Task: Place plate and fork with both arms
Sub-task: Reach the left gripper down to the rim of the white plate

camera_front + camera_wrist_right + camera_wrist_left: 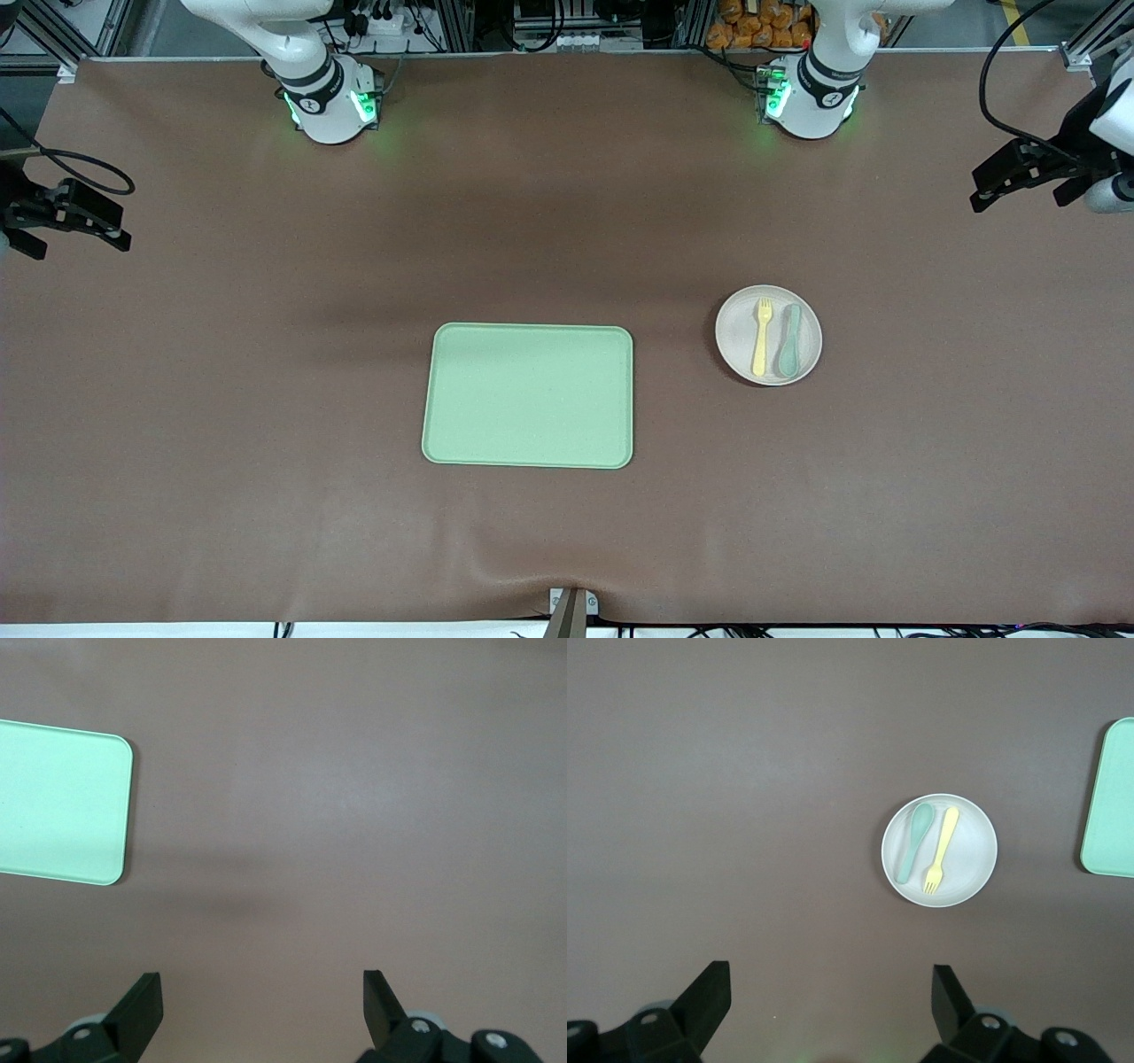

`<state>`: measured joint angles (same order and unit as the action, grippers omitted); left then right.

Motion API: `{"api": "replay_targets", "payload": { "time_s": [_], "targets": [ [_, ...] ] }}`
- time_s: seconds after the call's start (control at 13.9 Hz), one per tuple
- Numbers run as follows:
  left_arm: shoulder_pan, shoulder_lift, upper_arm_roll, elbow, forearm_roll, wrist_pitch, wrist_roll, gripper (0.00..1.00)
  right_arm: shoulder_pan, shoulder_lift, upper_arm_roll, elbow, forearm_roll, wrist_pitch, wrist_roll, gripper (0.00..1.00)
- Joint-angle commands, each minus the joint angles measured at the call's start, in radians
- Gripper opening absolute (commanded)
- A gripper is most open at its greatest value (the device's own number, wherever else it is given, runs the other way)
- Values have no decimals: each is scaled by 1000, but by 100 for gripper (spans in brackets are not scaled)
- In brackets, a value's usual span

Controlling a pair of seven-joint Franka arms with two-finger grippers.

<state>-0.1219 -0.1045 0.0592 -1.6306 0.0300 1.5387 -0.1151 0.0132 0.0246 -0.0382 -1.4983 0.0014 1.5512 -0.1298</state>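
The round pale plate (742, 353) lies on the brown table toward the left arm's end, beside the green tray (529, 395). The yellow fork (761, 337) lies on the plate next to a grey-green spoon (788, 339). The left wrist view also shows the plate (973, 850), the fork (940, 850) and the spoon (913, 842). My left gripper (982, 188) hangs open and empty high over the table's end at the left arm's side; in its wrist view it (830, 1001) is open over bare cloth. My right gripper (120, 232) waits open and empty over the right arm's end (262, 1005).
The light green rectangular tray is empty and lies mid-table; its edge shows in the left wrist view (1109, 802) and its corner in the right wrist view (62, 802). The brown cloth (266, 354) covers the table. A small bracket (571, 607) sits at the near edge.
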Motion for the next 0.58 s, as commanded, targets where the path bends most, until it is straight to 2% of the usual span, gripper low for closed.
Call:
{"api": "replay_targets", "payload": {
  "time_s": [0.0,0.07,0.29,0.36,0.51],
  "targets": [
    [-2,0,11,14,-13,-25,21,100,8,-3,-9,4,6,-8,-4,100],
    [1,5,11,20,-1,-25,22,100,8,-3,-9,4,6,-8,-4,100],
    [11,119,11,12,-18,0,23,100,8,-3,-9,4,6,-8,-4,100],
    [17,144,11,-36,-19,56,22,100,8,-3,-9,4,6,-8,-4,100],
    [21,144,11,-212,-21,260,23,100,8,-3,-9,4,6,-8,-4,100]
  ]
}}
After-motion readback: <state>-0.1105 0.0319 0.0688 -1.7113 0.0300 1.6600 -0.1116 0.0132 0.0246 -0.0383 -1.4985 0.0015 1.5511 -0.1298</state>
